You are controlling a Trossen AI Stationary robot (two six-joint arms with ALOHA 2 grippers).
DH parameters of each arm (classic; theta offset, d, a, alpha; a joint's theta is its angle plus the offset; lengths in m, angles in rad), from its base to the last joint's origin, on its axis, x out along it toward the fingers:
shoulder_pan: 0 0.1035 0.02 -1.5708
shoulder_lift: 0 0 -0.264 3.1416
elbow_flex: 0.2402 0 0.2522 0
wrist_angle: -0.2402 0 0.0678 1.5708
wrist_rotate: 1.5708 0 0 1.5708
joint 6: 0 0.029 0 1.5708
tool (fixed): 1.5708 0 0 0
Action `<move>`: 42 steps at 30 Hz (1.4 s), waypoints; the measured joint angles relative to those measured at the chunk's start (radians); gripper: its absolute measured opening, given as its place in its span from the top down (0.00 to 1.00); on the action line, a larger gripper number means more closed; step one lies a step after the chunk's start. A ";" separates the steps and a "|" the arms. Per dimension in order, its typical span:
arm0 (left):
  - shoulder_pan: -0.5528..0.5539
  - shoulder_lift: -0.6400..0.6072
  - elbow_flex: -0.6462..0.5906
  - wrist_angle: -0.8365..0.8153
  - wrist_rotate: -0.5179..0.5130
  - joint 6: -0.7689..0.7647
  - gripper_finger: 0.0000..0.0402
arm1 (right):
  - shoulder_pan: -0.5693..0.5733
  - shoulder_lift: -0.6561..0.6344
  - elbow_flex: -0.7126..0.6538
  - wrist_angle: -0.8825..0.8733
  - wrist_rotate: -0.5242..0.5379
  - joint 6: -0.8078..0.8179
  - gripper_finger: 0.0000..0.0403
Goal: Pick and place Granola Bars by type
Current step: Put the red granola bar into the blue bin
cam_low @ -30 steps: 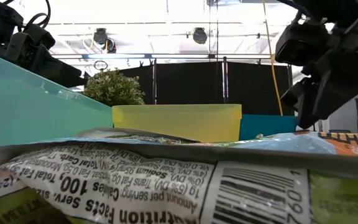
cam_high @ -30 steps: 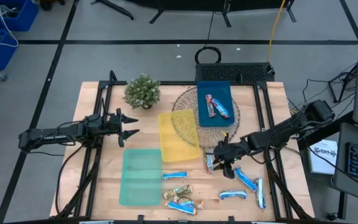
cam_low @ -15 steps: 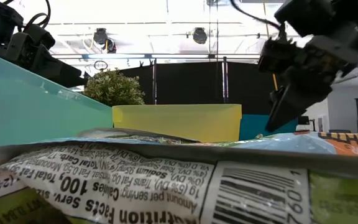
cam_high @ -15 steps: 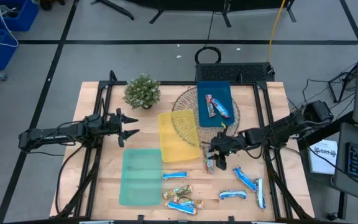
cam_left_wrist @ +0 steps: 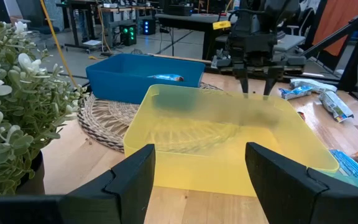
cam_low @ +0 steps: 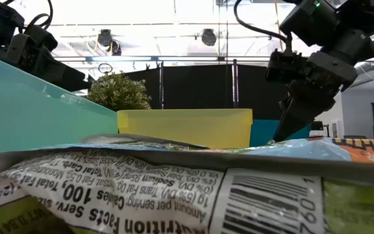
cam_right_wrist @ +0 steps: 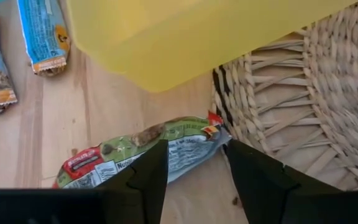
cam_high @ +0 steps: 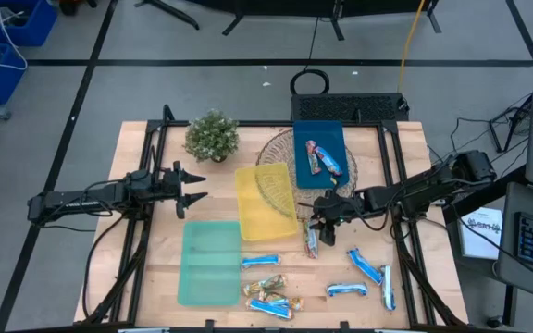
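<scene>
Right claw (cam_right_wrist: 194, 163), fingers parted and holding nothing, poised directly above a red-and-green crinkly-wrapped granola bar (cam_right_wrist: 142, 152) lying on the wooden worktop (cam_right_wrist: 48, 118) between the yellow plastic tray (cam_right_wrist: 185, 31) and woven wicker mat (cam_right_wrist: 291, 93). Left claw (cam_high: 192, 188), released, waits well apart.

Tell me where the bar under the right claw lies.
In the high view the granola bar lies on the wood right of the yellow tray, at the edge of the wicker mat, with the right claw just above it.
</scene>
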 joint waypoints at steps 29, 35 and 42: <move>0.000 0.000 0.000 0.003 0.000 0.000 0.36 | -0.006 0.114 -0.001 0.157 -0.075 -0.006 0.62; 0.000 0.000 0.000 0.003 0.000 0.000 0.36 | -0.006 0.151 -0.001 0.217 -0.074 -0.006 0.62; 0.000 0.000 0.000 0.005 0.000 0.000 0.36 | -0.006 0.164 -0.001 0.250 -0.042 0.002 0.62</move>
